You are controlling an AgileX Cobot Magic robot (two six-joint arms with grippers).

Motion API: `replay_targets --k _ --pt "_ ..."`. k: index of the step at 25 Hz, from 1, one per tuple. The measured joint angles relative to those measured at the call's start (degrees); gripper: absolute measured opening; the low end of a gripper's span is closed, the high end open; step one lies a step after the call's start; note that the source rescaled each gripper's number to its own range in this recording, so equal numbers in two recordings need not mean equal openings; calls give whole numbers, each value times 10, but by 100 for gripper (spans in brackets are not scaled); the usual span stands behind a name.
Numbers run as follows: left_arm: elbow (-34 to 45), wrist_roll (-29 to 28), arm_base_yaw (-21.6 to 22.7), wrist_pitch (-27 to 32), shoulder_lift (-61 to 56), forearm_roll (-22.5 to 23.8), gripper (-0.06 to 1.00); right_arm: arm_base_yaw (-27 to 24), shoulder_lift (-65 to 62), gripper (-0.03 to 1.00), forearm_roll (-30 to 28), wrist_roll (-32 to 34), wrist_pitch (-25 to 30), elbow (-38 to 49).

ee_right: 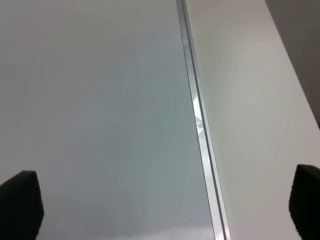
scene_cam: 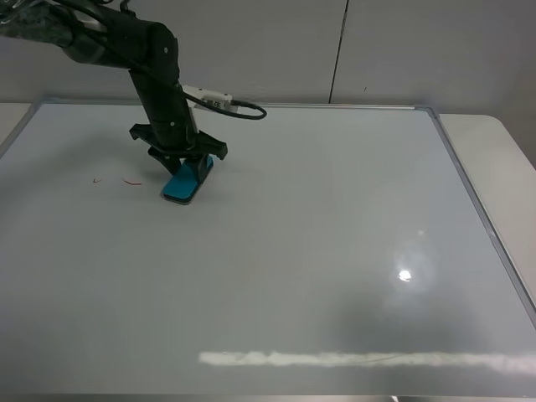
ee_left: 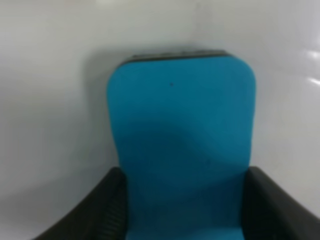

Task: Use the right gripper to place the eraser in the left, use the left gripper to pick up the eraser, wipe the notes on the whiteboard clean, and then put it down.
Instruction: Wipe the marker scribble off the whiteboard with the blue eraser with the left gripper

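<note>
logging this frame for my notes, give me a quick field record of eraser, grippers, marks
left gripper: shut on eraser, over left side of whiteboard
eraser: teal, tilted, low end toward whiteboard
right gripper: open, empty, above whiteboard's right edge
red marks: faint strokes left of eraser, unwiped

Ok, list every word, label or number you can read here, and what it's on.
None can be read.
White box on the left arm: dark marks, too small to read.
Whiteboard: only faint red strokes, not letters.
Eraser: plain, no print.
</note>
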Motion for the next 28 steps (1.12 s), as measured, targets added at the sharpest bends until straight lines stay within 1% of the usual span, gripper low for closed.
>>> replay_targets --k 3,7,10,13,16,19,21,24,28 --pt "22 0 39 -23 -11 0 4 0 0 99 0 0 0 0" --pt "101 -1 87 -88 -51 -1 4 0 0 99 0 0 0 0" --pt "164 -11 134 -123 -80 -3 4 0 0 99 0 0 0 0" --pt "209 -26 192 -146 -103 -5 4 0 0 99 0 0 0 0" --pt "233 -46 244 -159 -114 -4 4 0 0 99 0 0 0 0" --pt "241 -71 279 -162 -117 1 4 0 0 99 0 0 0 0" --pt "241 -79 286 -162 -117 4 4 0 0 99 0 0 0 0" --pt "241 -83 278 -162 -117 16 4 0 0 99 0 0 0 0" --pt "241 -84 238 -164 -117 51 4 0 0 99 0 0 0 0"
